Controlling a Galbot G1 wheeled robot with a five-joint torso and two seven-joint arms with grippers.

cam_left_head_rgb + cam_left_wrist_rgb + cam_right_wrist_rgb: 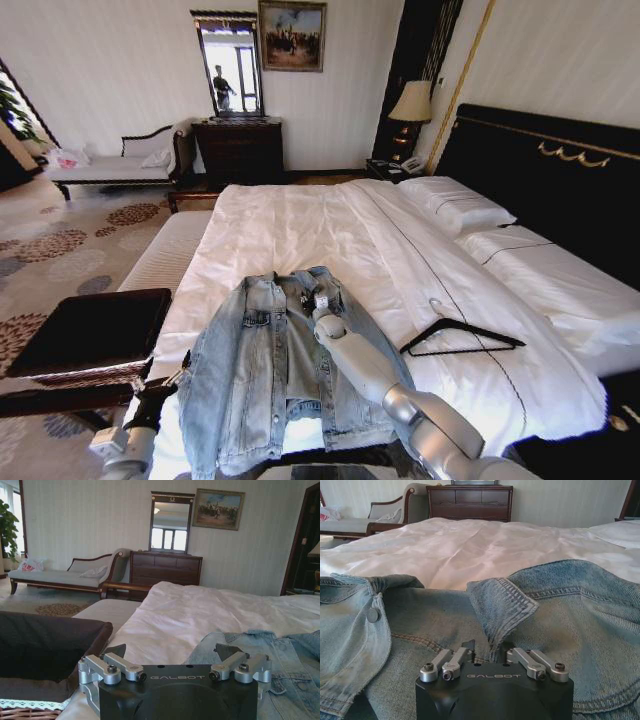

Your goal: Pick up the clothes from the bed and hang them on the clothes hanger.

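Jacket: the denim jacket point(275, 375) lay face up near the foot of the bed point(300, 230), collar toward the dresser.
Right gripper: the right gripper point(490, 652) sat low over the collar flap point(502, 605), jaws partly open and closing, with the flap's edge between them and not yet pinched.
Left gripper: the left gripper point(172, 657) hovered at the bed's left edge beside the jacket's sleeve, jaws spread and empty.
Hanger: the black hanger point(462, 337) lay on the sheet to the jacket's right, apart from it.
Risk: closing on the thin flap alone could probably let heavy denim slip out, or pinch the sheet too.
Obstacles: a dark-lined wicker basket stood close by the left arm.
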